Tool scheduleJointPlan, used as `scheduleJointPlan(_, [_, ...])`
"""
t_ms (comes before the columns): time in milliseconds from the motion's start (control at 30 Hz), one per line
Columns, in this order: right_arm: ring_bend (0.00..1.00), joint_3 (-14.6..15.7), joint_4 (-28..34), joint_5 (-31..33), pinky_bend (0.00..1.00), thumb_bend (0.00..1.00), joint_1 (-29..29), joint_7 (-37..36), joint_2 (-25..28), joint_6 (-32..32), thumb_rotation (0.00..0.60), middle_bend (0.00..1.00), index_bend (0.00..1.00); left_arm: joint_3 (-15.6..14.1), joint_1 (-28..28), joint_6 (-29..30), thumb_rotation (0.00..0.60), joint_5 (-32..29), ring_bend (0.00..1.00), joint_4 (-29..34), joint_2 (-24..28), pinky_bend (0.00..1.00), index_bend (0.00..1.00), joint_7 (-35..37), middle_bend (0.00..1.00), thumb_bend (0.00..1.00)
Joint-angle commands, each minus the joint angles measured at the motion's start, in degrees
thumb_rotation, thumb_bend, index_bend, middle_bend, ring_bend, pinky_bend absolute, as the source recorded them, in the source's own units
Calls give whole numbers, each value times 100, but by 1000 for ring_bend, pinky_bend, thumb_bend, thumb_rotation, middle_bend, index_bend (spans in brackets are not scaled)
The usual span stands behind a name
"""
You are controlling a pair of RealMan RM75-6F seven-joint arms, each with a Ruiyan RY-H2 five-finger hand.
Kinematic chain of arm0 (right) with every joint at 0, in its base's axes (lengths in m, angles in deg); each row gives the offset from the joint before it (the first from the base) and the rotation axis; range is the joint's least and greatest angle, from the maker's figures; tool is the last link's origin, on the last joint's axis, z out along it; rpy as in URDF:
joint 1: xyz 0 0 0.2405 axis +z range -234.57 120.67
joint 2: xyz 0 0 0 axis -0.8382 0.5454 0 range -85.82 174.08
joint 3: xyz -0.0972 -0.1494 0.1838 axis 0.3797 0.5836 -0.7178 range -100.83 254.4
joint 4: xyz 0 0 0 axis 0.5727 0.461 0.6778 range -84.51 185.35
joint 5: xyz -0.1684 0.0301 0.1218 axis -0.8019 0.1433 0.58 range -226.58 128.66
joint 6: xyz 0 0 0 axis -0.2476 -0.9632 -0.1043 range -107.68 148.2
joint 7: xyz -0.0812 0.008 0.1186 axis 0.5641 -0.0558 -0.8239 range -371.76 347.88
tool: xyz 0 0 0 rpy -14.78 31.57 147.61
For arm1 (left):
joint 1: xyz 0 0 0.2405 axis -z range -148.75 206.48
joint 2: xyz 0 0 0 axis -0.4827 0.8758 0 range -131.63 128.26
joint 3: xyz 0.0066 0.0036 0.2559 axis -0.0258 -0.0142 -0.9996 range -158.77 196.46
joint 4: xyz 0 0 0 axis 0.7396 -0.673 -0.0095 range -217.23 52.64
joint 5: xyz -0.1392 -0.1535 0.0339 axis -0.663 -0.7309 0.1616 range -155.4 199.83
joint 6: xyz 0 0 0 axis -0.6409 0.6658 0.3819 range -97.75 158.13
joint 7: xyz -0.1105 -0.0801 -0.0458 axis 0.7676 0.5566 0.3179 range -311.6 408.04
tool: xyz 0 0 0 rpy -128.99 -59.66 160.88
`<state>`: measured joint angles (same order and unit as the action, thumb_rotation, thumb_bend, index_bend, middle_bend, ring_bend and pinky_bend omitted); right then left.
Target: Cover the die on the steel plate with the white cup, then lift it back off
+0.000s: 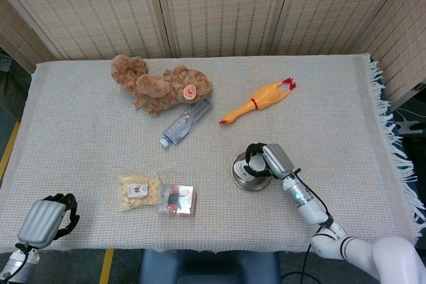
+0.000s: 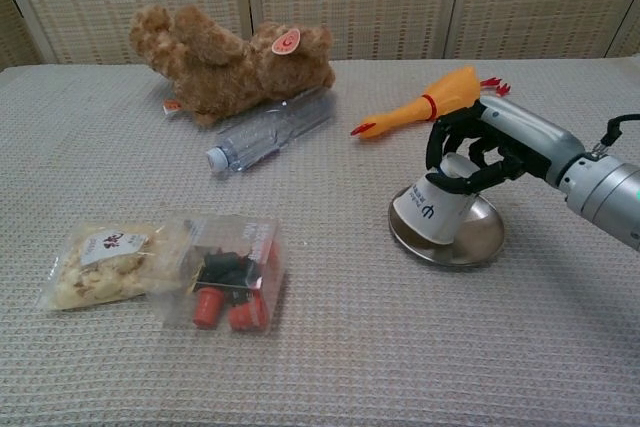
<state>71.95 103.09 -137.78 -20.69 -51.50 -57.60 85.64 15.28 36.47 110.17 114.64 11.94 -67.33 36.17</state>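
Observation:
A round steel plate [image 2: 478, 239] [image 1: 243, 179] lies on the cloth right of centre. An upturned white cup [image 2: 434, 211] with a dark logo tilts over the plate's left part, mouth down and leaning left. My right hand [image 2: 478, 152] [image 1: 265, 158] grips the cup's base from above. The die is hidden under the cup or the hand in both views. My left hand [image 1: 48, 217] rests at the table's front left corner with its fingers curled in, holding nothing; the chest view does not show it.
A brown plush bear [image 2: 225, 57], a clear plastic bottle [image 2: 268, 129] and a yellow rubber chicken [image 2: 430, 99] lie across the back. A snack bag [image 2: 100, 262] and a packet of red pieces [image 2: 232, 272] sit front left. A fringed cloth edge [image 1: 393, 138] runs down the right.

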Motion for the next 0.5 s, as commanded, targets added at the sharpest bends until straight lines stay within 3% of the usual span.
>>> scheduleJointPlan(33, [542,14,439,109,768,275,77,-351,297,-357,600,556,646,-2,1,-9,600,-6,437,3,3,573,278,-1,450,367])
scheduleJointPlan(333, [542,-184,-92,312,768,278,-4,1131,-67,-48,600,556,646,-5,8,-26,600,-14,437,9,10,573,278,0,450,367])
scheduleJointPlan(500, [542,-234,-168,453,768,278,32,1476,-123,-241,600,556,646,-6,6,-20,600,-11,437,14,11,573,278,-4,450,367])
